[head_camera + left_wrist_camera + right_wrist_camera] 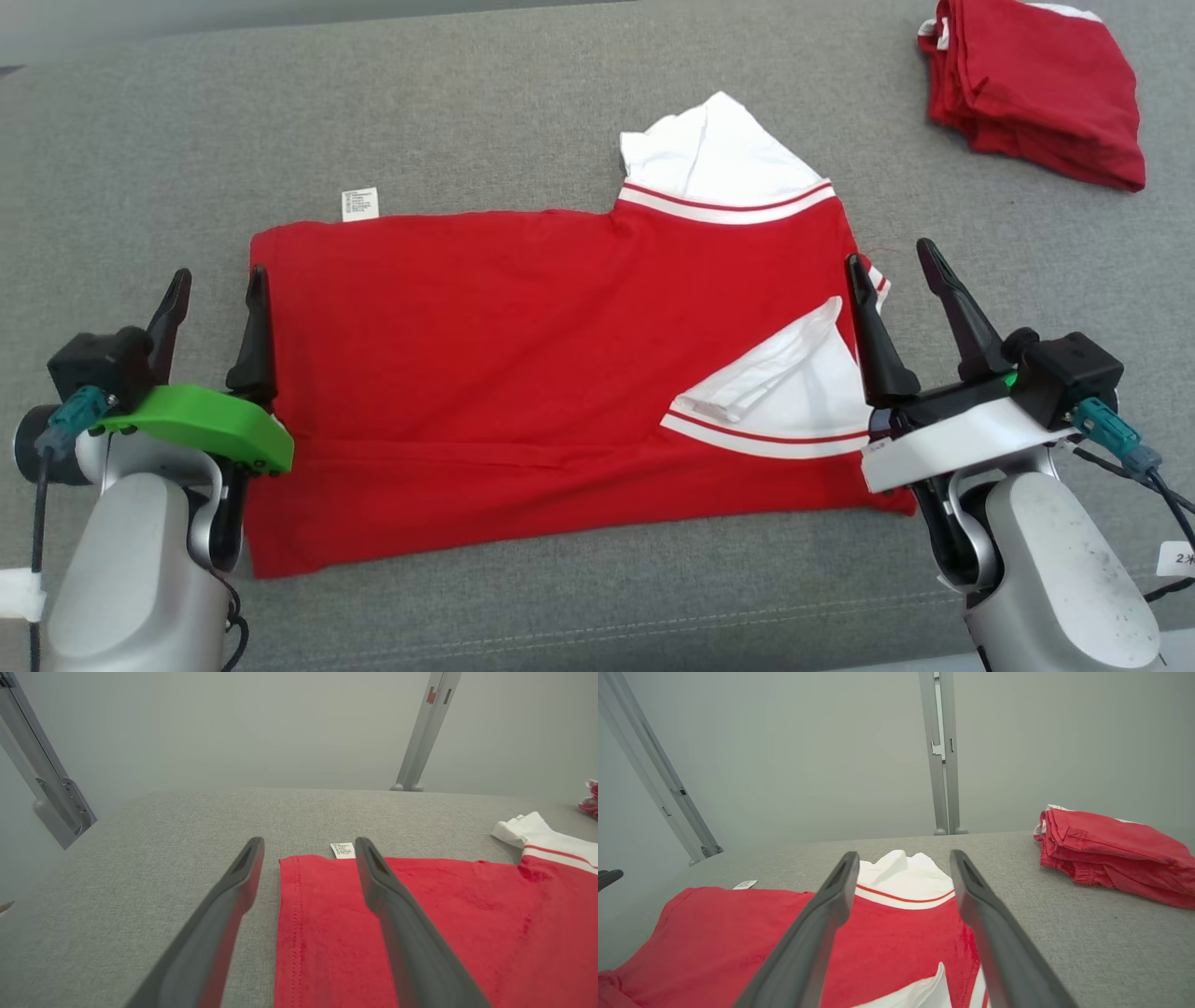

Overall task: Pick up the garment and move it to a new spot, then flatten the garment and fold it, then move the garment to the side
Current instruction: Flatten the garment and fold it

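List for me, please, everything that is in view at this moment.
garment: 1, red with white sleeves and striped trim, spread mid-table
care label: 1, white, sticking out at the garment's far edge, left end
folded pile: 1, red with some white, far right corner
table: 1, grey fabric top, under everything
frame posts: at least 2, grey metal, beyond the table
left gripper: 1, dark fingers, open, at the garment's left edge
right gripper: 1, dark fingers, open, at its right edge

the left forearm (131,569) and the right forearm (1055,569) rise from the lower corners of the head view. the left gripper (219,273) and the right gripper (888,252) point up that view, tips leaning slightly inward, jaws spread wide, gripping nothing.
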Motion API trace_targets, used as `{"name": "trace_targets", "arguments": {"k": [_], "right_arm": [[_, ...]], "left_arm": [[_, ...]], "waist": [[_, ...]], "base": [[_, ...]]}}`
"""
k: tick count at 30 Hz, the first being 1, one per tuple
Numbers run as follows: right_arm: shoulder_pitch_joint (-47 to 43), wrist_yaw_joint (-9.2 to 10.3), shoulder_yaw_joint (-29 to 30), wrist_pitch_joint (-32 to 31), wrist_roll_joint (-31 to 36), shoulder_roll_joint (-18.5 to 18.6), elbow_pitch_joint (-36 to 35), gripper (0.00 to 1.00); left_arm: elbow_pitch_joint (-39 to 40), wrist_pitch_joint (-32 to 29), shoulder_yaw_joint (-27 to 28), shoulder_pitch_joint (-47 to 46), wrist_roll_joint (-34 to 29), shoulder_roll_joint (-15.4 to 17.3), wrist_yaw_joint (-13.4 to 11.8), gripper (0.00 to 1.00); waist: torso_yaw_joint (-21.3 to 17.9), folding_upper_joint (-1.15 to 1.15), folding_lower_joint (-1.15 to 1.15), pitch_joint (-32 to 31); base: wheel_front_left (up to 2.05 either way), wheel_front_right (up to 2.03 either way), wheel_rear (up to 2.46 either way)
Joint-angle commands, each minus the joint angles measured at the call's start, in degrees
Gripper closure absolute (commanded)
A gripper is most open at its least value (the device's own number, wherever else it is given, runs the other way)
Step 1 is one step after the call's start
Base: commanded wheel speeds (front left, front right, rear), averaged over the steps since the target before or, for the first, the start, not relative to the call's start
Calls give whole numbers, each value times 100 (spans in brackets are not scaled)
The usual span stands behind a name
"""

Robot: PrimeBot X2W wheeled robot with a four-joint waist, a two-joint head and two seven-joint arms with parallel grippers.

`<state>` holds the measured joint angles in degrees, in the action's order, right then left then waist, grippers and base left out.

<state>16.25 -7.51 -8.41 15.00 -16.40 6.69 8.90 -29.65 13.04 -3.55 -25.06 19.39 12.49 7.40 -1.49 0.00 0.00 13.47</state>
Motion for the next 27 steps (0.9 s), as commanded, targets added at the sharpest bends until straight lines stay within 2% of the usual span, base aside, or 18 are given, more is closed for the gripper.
{"name": "trace_targets", "arguments": {"k": [1,9,20,27], "right_arm": [[106,4,-28,21,60,4,35,0],[354,4,-101,23,118,-18,26,0],[446,4,-92,26,190,-47,-16,0],[494,4,-106,27,210,-54,-19,0]], "left_arm": [[-238,-2,-111,-289,141,129,7,0],[-1317,106,-457,-1126,628,453,8,0],[-2187,194,-843,-1760,1027,654,8,0],[-2453,220,-1033,-2030,1290,722,7,0]], "waist": [[-148,0,0,293],[-348,0,0,671],[-439,0,0,927],[-459,0,0,1051]], "base": [[0,0,0],[0,0,0],[0,0,0],[0,0,0]]}}
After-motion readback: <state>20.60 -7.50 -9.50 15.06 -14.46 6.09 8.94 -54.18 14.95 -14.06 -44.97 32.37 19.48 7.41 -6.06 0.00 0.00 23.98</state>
